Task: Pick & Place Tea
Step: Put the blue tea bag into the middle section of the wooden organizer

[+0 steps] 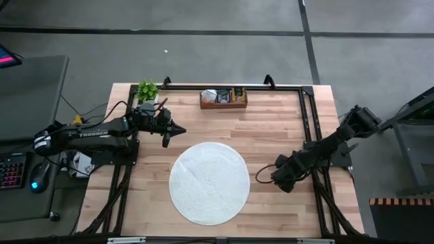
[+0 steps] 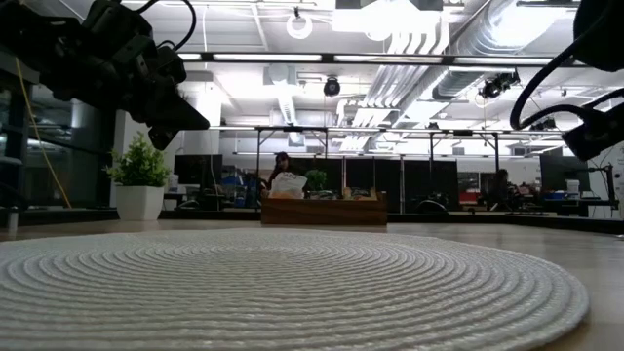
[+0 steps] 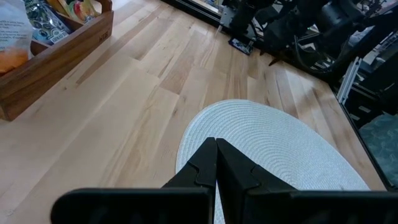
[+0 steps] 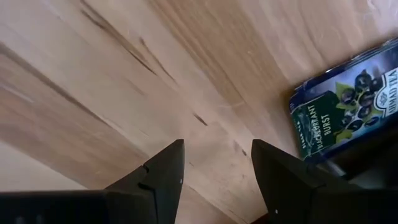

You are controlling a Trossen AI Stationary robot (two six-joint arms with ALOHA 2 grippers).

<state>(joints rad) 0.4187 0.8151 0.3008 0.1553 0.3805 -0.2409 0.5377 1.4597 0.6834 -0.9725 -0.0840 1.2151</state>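
The right gripper hangs low over bare wood just right of the round white mat, its fingers spread apart with nothing between them and a dark blue blackcurrant tea sachet lying on the table just beside them. The left gripper hovers past the mat's far-left edge, fingers pressed together and empty. More tea sachets sit in the wooden tray at the table's far edge, near a small potted plant.
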